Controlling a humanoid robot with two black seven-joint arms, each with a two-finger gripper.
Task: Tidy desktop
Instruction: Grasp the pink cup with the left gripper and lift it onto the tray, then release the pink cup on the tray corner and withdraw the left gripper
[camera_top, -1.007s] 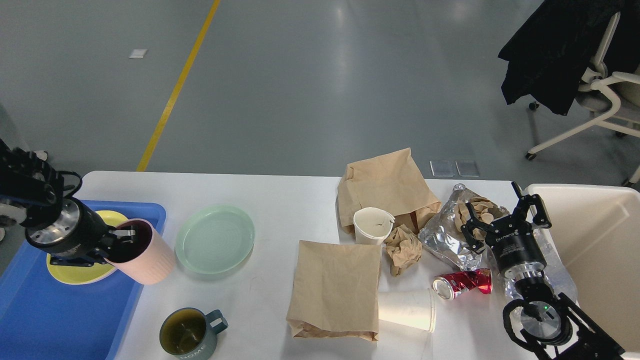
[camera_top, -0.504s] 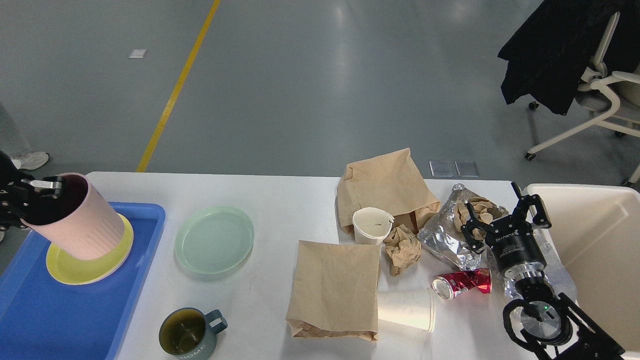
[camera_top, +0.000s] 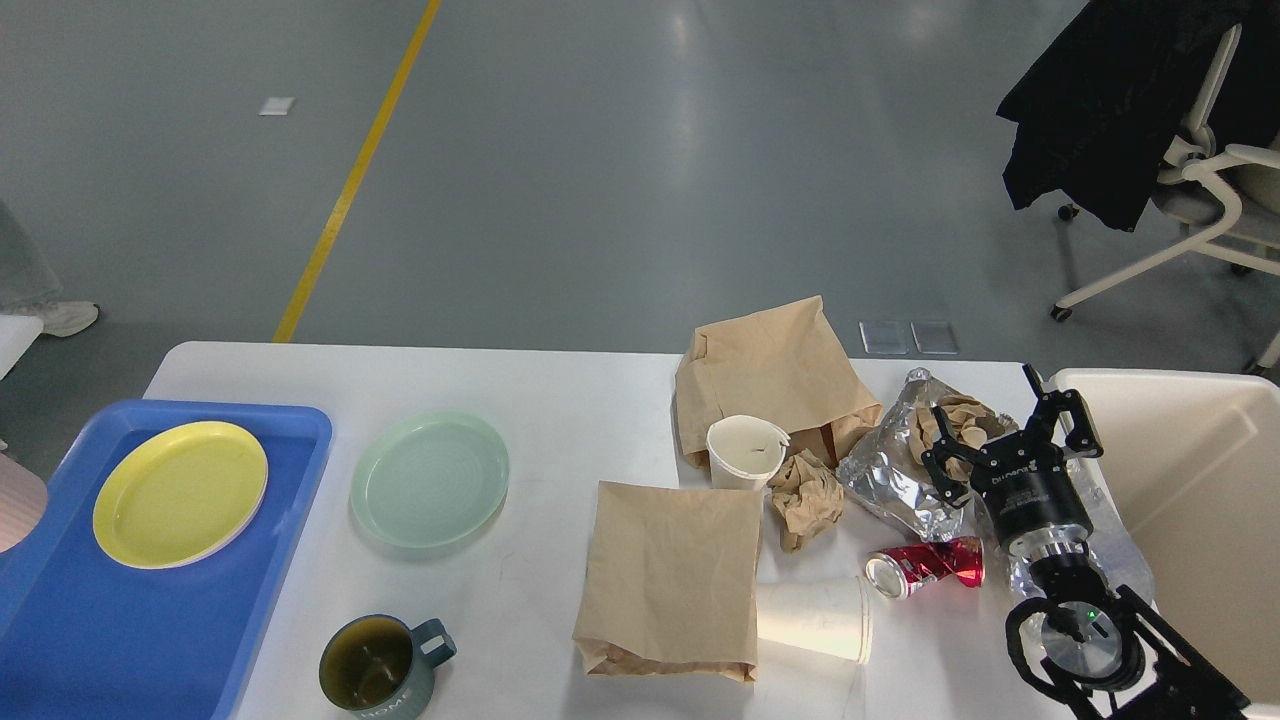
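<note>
Sorting trash next: right gripper (camera_top: 1010, 432), fingers spread and empty above the crumpled silver foil wrapper (camera_top: 895, 482) on the large white desktop (camera_top: 560, 400), should descend, pinch foil only, then swing to the cream plastic bin (camera_top: 1200, 480); left gripper out of view.

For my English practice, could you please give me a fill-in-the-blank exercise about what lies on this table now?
1. The yellow plate lies inside the ____ tray.
2. The green plate lies on the desktop, to the ____ of that tray.
3. The red can is crushed and lies on its ____.
4. The right gripper hovers with its fingers ____, holding nothing.

Missing words: blue; right; side; open
</note>
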